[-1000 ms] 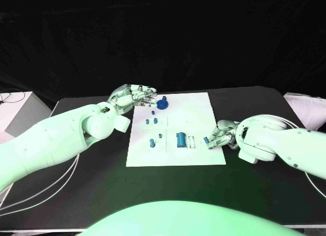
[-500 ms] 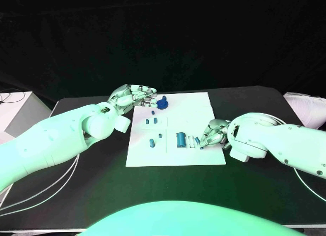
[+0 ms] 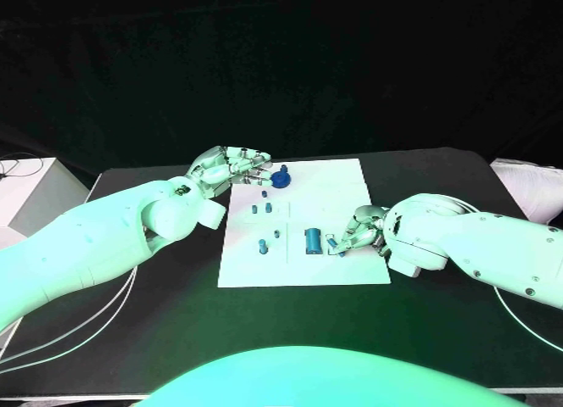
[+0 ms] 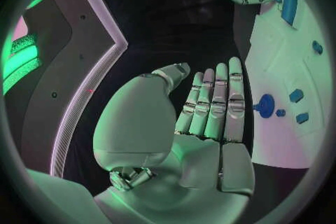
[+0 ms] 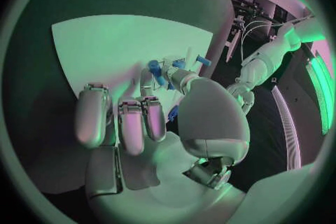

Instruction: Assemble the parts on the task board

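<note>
The white task board (image 3: 337, 191) lies mid-table. My left hand (image 3: 231, 163) hovers at its far left corner with flat, straight fingers (image 4: 217, 101) and holds nothing; a round blue part (image 3: 281, 179) stands just past the fingertips. My right hand (image 3: 365, 229) reaches over the board's right edge with its fingers curled. It pinches a small blue part (image 3: 334, 244) between thumb and finger, close beside the large blue cylinder (image 3: 312, 240). That small part (image 5: 173, 113) also peeks out under the thumb in the right wrist view. Several small blue parts (image 3: 264, 206) lie on the board's left half.
A white box (image 3: 19, 199) stands off the table's left edge, and a pale object (image 3: 532, 182) sits at its right edge. Thin cables (image 3: 98, 322) trail under my left arm. The black table (image 3: 453, 322) spreads out in front of the board.
My right hand has carried the small blue part leftwards over the board's right edge, closer to the blue cylinder. My left hand has stayed still.
</note>
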### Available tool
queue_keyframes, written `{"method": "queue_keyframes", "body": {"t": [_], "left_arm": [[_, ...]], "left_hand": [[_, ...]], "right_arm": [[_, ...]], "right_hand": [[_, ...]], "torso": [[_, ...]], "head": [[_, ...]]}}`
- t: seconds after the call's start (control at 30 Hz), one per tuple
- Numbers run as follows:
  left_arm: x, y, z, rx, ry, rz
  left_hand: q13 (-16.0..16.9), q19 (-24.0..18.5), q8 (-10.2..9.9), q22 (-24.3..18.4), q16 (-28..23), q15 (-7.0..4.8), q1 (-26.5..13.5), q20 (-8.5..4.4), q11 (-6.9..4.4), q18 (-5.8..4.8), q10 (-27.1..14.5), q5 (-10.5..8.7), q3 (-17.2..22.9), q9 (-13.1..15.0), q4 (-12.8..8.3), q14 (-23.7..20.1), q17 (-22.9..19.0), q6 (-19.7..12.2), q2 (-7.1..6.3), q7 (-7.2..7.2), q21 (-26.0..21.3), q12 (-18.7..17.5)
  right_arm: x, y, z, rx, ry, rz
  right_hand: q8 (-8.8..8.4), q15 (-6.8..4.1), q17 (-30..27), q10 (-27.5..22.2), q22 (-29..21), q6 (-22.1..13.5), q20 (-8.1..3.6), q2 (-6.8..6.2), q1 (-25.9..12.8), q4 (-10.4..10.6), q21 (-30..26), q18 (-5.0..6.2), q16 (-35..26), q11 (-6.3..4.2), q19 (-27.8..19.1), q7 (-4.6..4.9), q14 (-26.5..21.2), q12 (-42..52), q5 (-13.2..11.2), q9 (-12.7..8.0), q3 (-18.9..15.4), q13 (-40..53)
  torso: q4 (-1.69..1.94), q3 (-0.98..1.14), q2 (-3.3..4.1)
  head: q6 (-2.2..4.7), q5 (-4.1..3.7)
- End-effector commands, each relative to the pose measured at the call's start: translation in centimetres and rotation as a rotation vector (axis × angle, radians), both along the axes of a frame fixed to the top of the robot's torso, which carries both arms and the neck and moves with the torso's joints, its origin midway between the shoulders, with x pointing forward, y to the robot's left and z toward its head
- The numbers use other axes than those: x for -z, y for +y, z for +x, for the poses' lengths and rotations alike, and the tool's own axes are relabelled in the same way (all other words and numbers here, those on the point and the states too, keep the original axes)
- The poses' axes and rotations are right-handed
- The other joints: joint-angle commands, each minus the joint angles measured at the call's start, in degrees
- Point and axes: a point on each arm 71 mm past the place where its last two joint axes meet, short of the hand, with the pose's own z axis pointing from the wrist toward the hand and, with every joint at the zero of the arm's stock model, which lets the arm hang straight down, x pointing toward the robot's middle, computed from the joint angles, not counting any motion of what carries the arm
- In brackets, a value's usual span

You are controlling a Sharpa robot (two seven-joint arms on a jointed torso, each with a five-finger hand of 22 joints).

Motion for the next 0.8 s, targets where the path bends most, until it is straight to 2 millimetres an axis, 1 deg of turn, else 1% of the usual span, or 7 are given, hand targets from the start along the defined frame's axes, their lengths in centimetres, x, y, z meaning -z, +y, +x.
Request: {"method": "queue_keyframes", "body": {"t": [0.03,0.13,0.23,0.37,0.47,0.63,0.8], "left_arm": [[-0.08,-0.35,-0.1,0.024,-0.009,-0.007],[-0.09,-0.35,-0.1,0.024,-0.009,-0.007],[-0.09,-0.35,-0.11,0.025,-0.01,-0.007],[-0.1,-0.33,-0.11,0.024,-0.01,-0.007],[-0.1,-0.31,-0.11,0.024,-0.01,-0.006],[-0.11,-0.31,-0.12,0.025,-0.009,-0.006],[-0.1,-0.31,-0.12,0.025,-0.009,-0.006]], "left_hand": [[0.0,0.1,-0.2,-0.1,-0.1,0.02,0.4,0.29,0.02,0.22,-0.3,0.3,0.2,-0.1,0.3,-0.4,0.1,-0.2,0.37,0.13,-0.3,-0.2],[0.0,0.1,-0.2,-0.1,-0.1,0.02,0.4,0.29,0.02,0.22,-0.3,0.3,0.2,-0.1,0.3,-0.4,0.1,-0.2,0.37,0.13,-0.3,-0.2],[0.0,0.1,-0.2,-0.1,-0.1,0.02,0.4,0.29,0.02,0.22,-0.3,0.3,0.2,-0.1,0.3,-0.4,0.1,-0.2,0.37,0.13,-0.3,-0.2],[0.0,0.1,-0.2,-0.1,-0.1,0.02,0.4,0.29,0.02,0.22,-0.3,0.3,0.2,-0.1,0.3,-0.4,0.1,-0.2,0.37,0.13,-0.3,-0.2],[0.0,0.1,-0.2,-0.1,-0.1,0.02,0.4,0.29,0.02,0.22,-0.3,0.3,0.2,-0.1,0.3,-0.4,0.1,-0.2,0.37,0.13,-0.3,-0.2],[0.0,0.1,-0.2,-0.1,-0.1,0.02,0.4,0.29,0.02,0.22,-0.3,0.3,0.2,-0.1,0.3,-0.4,0.1,-0.2,0.37,0.13,-0.3,-0.2],[0.0,0.1,-0.2,-0.1,-0.1,0.02,0.4,0.29,0.02,0.22,-0.3,0.3,0.2,-0.1,0.3,-0.4,0.1,-0.2,0.37,0.13,-0.3,-0.2]], "right_arm": [[0.1,0.02,0.07,-0.001,0.001,-0.009],[0.13,0.05,0.15,0.0,0.0,-0.011],[0.15,0.06,0.23,0.004,-0.003,-0.011],[0.16,0.04,0.34,0.008,-0.008,-0.012],[0.13,0.06,0.44,0.012,-0.017,-0.013],[0.07,0.13,0.59,0.021,-0.033,-0.011],[0.01,0.48,0.5,0.019,-0.04,-0.004]], "right_hand": [[-0.32,0.17,14.7,3.3,3.1,0.0,0.07,0.1,-0.7,0.3,-0.3,-0.7,0.2,0.27,2.8,0.52,5.9,0.0,-0.2,0.0,-0.2,11.8],[-0.35,0.18,14.7,3.3,3.1,0.1,0.09,-0.01,-1.2,0.7,-0.4,-0.69,0.2,0.27,2.8,0.52,5.9,0.1,-0.4,0.0,-0.5,11.8],[-0.4,0.2,14.6,3.2,3.1,0.1,0.1,0.06,-1.8,1.2,-0.5,-0.67,0.1,0.29,2.8,0.53,5.9,0.0,-0.5,0.0,-0.7,11.7],[-0.44,0.21,14.6,3.3,3.2,0.1,0.11,0.19,-2.4,1.8,-0.5,-0.68,0.1,0.3,2.8,0.55,5.9,0.0,-0.7,0.0,-1.0,11.8],[-0.45,0.21,14.6,3.3,3.1,0.1,0.11,0.24,-2.5,1.9,-0.5,-0.67,0.2,0.31,2.8,0.54,5.9,0.0,-0.7,0.0,-1.0,11.7],[-0.41,0.19,14.6,3.3,3.1,0.3,0.11,0.77,-2.7,2.2,-0.5,-0.67,0.1,0.25,2.8,0.47,5.8,0.0,-0.6,0.1,-0.9,11.8],[-0.41,0.19,14.6,3.3,3.1,0.3,0.11,0.83,-2.7,2.2,-0.5,-0.67,0.2,0.25,2.8,0.46,5.9,0.1,-0.6,0.1,-0.9,11.8]], "torso": [[-0.09,-0.02,-0.1],[-0.11,-0.04,-0.11],[-0.13,0.0,-0.09],[-0.05,-0.02,-0.1],[-0.05,-0.04,-0.1],[-0.09,0.0,-0.07],[-0.11,0.04,-0.09]], "head": [[0.0,0.19],[0.0,0.18],[0.0,0.31],[0.0,0.23],[0.0,0.25],[0.0,0.32],[0.0,0.4]]}}
